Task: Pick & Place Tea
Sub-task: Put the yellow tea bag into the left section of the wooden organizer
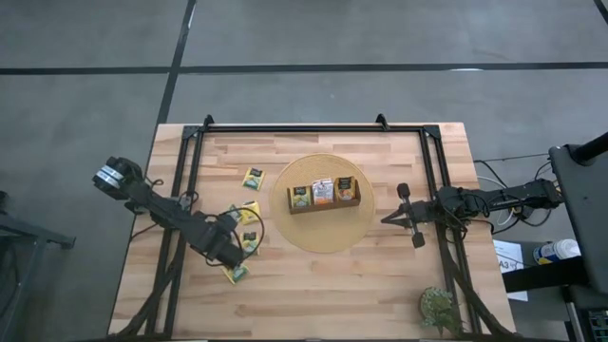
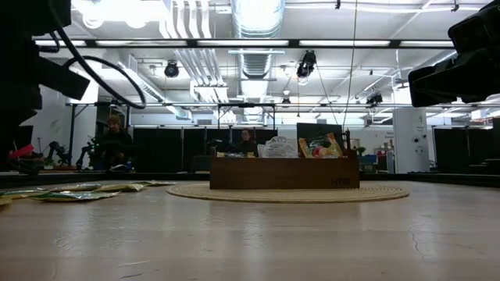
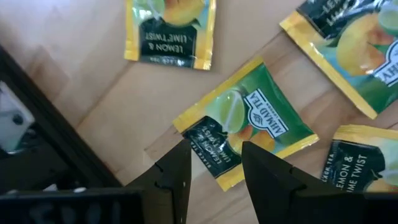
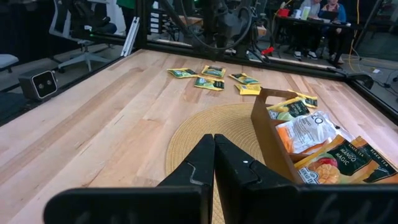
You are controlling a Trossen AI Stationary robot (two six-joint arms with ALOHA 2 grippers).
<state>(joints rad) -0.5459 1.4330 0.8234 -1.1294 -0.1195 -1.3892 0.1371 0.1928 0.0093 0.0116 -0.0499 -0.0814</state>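
Several yellow-green tea packets lie flat on the wooden table's left half (image 1: 253,178) (image 1: 236,274). My left gripper (image 1: 237,249) points down over them, open. In the left wrist view its fingers (image 3: 180,171) stand on either side of the dark end of one packet (image 3: 249,121), and I see no touch. The brown tray (image 1: 324,195) holds upright tea packets (image 4: 308,134) in three groups and rests on a round woven mat (image 1: 323,228). My right gripper (image 1: 387,219) waits shut at the right, level, pointing toward the mat (image 4: 214,155).
Black frame rails (image 1: 190,171) run along the table's left, far and right sides; one rail (image 3: 43,137) lies close beside my left gripper. A green plant-like clump (image 1: 439,306) sits at the near right corner. People sit at desks (image 2: 115,140) behind the table.
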